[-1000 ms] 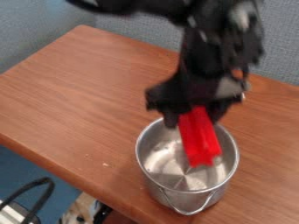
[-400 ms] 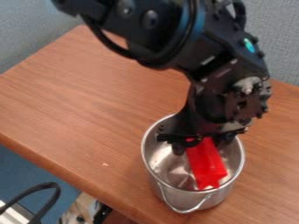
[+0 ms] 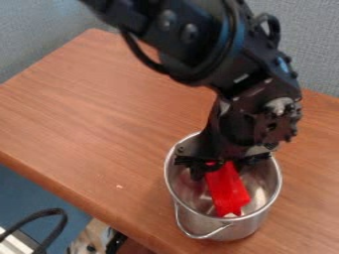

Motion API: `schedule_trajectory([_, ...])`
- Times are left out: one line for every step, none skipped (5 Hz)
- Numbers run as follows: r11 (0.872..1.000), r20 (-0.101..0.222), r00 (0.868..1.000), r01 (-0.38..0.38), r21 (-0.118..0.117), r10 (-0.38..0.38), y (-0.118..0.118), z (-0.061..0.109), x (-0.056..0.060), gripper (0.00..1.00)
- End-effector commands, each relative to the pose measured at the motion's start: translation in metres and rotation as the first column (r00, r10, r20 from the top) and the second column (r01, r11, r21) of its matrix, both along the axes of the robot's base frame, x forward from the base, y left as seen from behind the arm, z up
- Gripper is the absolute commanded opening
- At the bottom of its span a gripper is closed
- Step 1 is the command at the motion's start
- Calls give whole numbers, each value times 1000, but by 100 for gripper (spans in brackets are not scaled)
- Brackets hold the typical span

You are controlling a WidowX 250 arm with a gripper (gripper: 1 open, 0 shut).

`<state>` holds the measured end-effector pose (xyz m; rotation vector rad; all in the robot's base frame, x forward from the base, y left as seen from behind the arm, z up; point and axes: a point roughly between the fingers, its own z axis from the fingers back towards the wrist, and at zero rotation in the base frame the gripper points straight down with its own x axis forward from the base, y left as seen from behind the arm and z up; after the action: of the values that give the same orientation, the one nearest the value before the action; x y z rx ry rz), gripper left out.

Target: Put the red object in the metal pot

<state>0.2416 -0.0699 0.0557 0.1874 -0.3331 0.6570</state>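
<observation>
The block (image 3: 228,190) hangs inside the pot (image 3: 193,222), tilted, its upper end pinched in the gripper (image 3: 216,167) at the pot's 12 o'clock rim. The fingers are clamped on it. The table (image 3: 79,99) spreads out toward 10 o'clock. Step in hand: the drop. Next, the fingers should part, then lift clear.

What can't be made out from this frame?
Single camera view only:
- Gripper fingertips: they clamp the red object's upper end at the pot rim, but how firmly is unclear.
- Red object's lower end: seen steeply from above, so contact with the floor of the metal pot can't be judged.
- Pot's wire handle: at the bottom edge, too thin to show detail.
- Small white speck on the table: too small to identify.
</observation>
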Motion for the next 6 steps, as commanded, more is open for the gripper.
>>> schedule_trajectory([1000, 35, 999, 3, 6, -3, 1, 11, 15, 100])
schedule_trajectory([1000, 25, 1000, -5, 12, 5, 0, 25, 9, 100])
schedule_trajectory([1000, 19, 1000, -18, 9, 18, 0, 34, 5, 100])
schedule_trajectory([1000, 6, 1000, -29, 12, 29, 7, 30, 10, 100])
schedule_trajectory([999, -3, 999, -38, 19, 38, 12, 26, 16, 100])
schedule_trajectory([998, -9, 998, -63, 26, 64, 12, 12, 16, 0])
